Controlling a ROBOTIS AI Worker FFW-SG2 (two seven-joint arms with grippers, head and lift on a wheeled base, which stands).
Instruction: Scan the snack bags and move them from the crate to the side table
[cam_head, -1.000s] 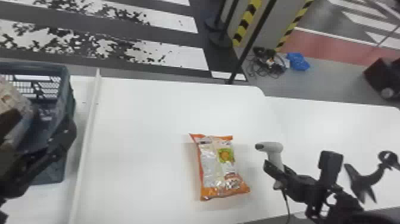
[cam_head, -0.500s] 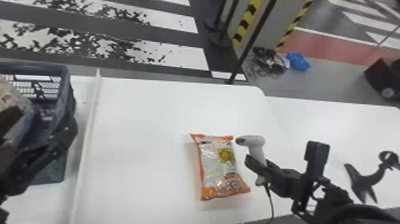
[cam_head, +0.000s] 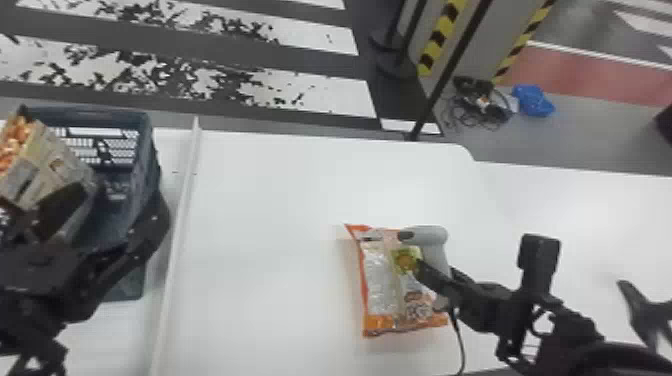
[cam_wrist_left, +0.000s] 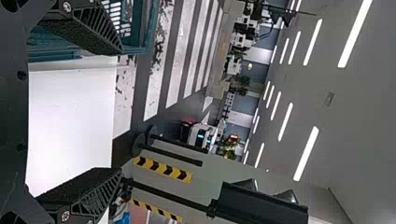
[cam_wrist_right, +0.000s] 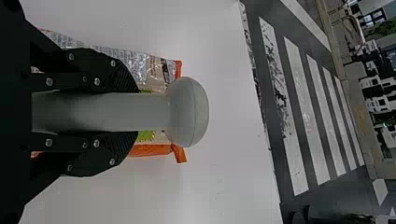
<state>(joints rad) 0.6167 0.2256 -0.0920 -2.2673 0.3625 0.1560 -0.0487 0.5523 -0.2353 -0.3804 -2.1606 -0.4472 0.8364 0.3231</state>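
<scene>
In the head view, my right gripper is shut on the handle of the grey scanner, over the right part of the orange-edged snack bag lying on the white table. From the right wrist, my gripper squeezes the scanner, which partly covers the snack bag beyond it. My left gripper stands at the dark blue crate, fingers spread, near another snack bag there. Nothing is between the left gripper's fingers.
A white ledge runs between crate and bag. The side table adjoins at the right, with a black stand near its front. The scanner's cable hangs toward the front edge. A thin black pole rises behind.
My right gripper has carried the scanner left, from beside the snack bag to over it. The head view has swung left, showing more of the crate and its bag.
</scene>
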